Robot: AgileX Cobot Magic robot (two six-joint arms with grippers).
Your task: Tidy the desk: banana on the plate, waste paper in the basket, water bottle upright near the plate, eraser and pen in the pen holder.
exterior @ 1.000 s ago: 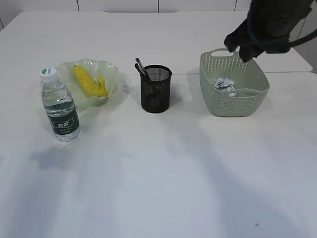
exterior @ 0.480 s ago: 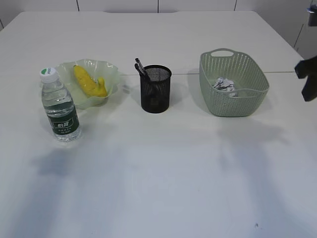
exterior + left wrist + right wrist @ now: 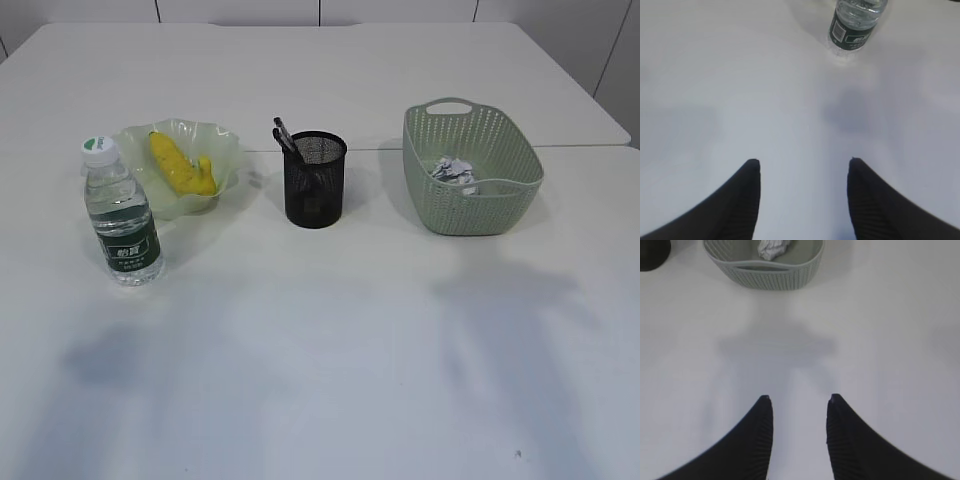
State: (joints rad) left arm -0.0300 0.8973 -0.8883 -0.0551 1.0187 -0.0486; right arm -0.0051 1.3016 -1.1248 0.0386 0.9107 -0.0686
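A yellow banana (image 3: 180, 165) lies on the pale green plate (image 3: 228, 150). The water bottle (image 3: 121, 213) (image 3: 856, 22) stands upright just left of and in front of the plate. A black mesh pen holder (image 3: 315, 180) holds a dark pen (image 3: 284, 137); the eraser is hidden. Crumpled waste paper (image 3: 455, 171) (image 3: 773, 248) rests inside the green basket (image 3: 500, 215) (image 3: 765, 275). Neither arm shows in the exterior view. My left gripper (image 3: 804, 162) is open over bare table, well short of the bottle. My right gripper (image 3: 799, 398) is open and empty, back from the basket.
The white table (image 3: 330, 360) stretches wide in front of the objects. A seam (image 3: 580, 146) runs across it behind the basket, with the far edge beyond.
The right arm pulled away from above the basket, went off to the right and left the exterior view. The objects have not moved.
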